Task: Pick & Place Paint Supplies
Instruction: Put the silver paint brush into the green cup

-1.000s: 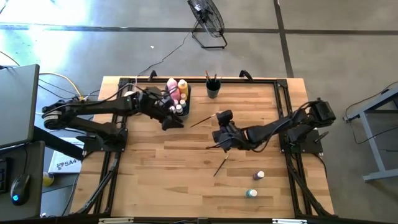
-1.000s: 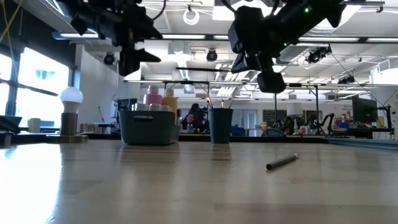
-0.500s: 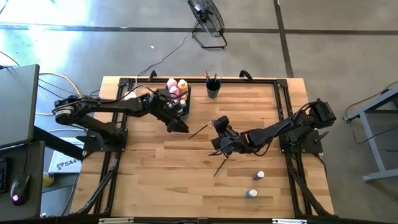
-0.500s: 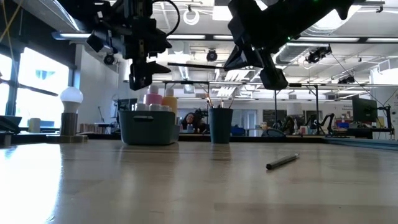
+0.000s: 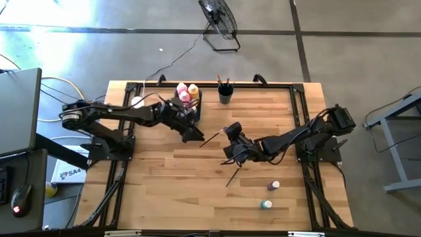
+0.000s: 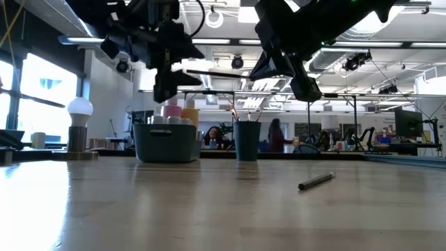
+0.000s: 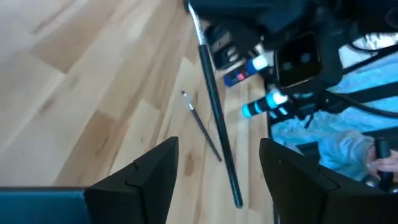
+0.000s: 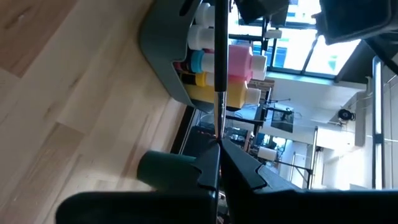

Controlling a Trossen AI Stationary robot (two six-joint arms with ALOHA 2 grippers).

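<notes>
Overhead and table-level cameras share the bin [image 5: 193, 105]; wrist cameras sit close.

Small bottles [image 6: 167, 120] mostly hidden behind bin [image 6: 164, 143] wall; table paintbrush [image 6: 317, 181] bristles indiscernible.

The bench [image 5: 197, 171] is pale wood in long planks, smooth with a soft sheen where the light falls across it. A black metal frame [image 5: 299, 118] runs round its edge. The bin [image 6: 164, 143] looks like matt grey-green plastic, and the cup [image 6: 247, 141] beside it is a dark, dull plastic too. The pink bottle [image 8: 239, 61] and yellow bottle [image 8: 233, 93] are smooth, slightly glossy plastic. The paintbrush [image 7: 217, 118] has a slim, dark, satin handle. Both arms are matt black.
</notes>
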